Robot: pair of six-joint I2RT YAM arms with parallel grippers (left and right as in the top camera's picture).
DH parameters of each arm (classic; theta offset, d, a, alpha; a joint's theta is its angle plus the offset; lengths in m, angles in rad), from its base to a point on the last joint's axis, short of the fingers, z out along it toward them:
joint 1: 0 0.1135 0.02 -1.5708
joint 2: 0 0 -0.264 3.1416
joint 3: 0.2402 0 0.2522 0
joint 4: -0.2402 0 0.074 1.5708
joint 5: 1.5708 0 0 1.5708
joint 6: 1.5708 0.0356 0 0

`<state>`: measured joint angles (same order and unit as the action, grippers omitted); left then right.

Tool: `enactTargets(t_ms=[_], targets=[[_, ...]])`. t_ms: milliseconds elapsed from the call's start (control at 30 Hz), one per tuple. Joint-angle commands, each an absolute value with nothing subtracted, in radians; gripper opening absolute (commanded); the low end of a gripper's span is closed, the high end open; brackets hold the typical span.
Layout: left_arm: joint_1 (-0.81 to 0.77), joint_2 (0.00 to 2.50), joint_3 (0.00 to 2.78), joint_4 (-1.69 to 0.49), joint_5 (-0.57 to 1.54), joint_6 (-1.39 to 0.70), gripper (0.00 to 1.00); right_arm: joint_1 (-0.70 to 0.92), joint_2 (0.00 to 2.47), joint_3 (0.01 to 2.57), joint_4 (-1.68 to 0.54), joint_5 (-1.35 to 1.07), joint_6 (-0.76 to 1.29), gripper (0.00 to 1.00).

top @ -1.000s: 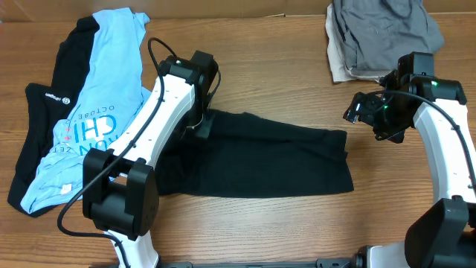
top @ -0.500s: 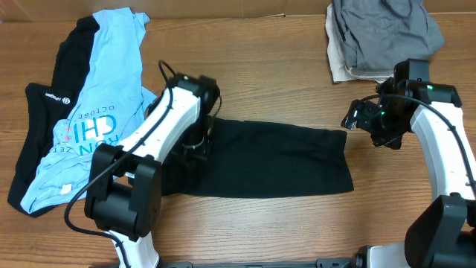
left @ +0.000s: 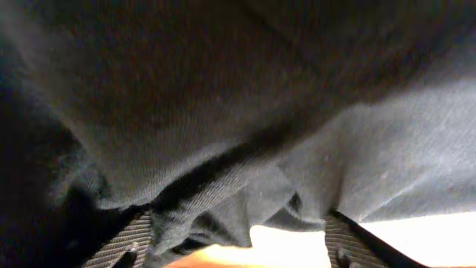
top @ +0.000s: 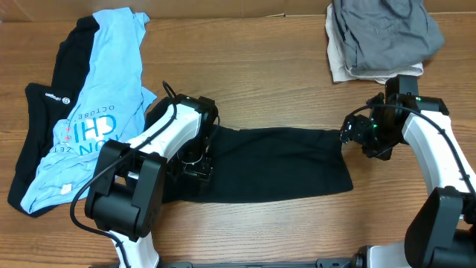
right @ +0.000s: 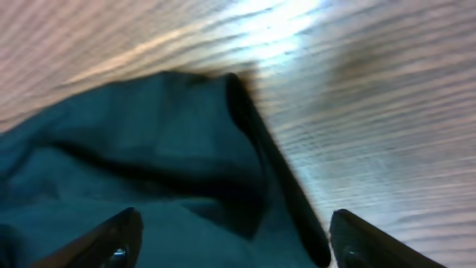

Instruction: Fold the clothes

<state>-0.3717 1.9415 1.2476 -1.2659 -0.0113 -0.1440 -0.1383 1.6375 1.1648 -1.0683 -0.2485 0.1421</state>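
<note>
A black garment [top: 275, 164] lies flat across the middle of the wooden table, folded into a long band. My left gripper [top: 195, 165] is low over its left end. In the left wrist view the gripper [left: 234, 249] stands open, with dark cloth [left: 223, 112] bunched loosely between the wide-apart fingers [left: 123, 238]. My right gripper [top: 349, 132] hovers at the garment's upper right corner. Seen from the right wrist, that gripper [right: 230, 246] is open, its fingers either side of the corner of the cloth [right: 149, 171], touching nothing.
A light blue printed T-shirt [top: 97, 112] lies on a black garment [top: 41, 119] at the far left. A stack of grey clothes [top: 383, 33] on a beige piece sits at the back right. Bare wood [top: 245, 67] runs behind the black garment.
My left gripper has come toward the front along the garment's left end and opened, letting go of the cloth. My right gripper has moved left and down to the garment's upper right corner.
</note>
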Motion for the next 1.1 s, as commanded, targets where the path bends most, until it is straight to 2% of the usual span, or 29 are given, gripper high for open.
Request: enactTargets(t_ms=[0, 300, 567, 800, 967, 1067], targets=[[-0.367, 1.935, 1.268, -1.254, -0.010, -0.183, 0.80, -0.113, 1.638, 1.173, -1.059, -0.306, 0.122, 0.79], [-0.294, 1.935, 1.516, -1.329, -0.010, -0.166, 0.82, 0.000, 1.639, 1.171, -1.030, -0.304, 0.067, 0.79], [-0.240, 1.935, 1.716, -1.333, -0.004, -0.139, 0.92, 0.165, 1.649, 1.167, -0.935, -0.167, -0.038, 0.83], [-0.209, 1.935, 1.752, -1.299, -0.002, -0.118, 0.98, 0.222, 1.722, 1.163, -0.898, -0.147, -0.157, 0.83], [-0.195, 1.935, 1.752, -1.299, -0.003, -0.096, 0.98, 0.224, 1.788, 1.163, -0.919, -0.151, -0.196, 0.78], [-0.194, 1.935, 1.752, -1.299, -0.003, -0.096, 0.98, 0.225, 1.792, 1.163, -0.940, -0.171, -0.213, 0.70]])
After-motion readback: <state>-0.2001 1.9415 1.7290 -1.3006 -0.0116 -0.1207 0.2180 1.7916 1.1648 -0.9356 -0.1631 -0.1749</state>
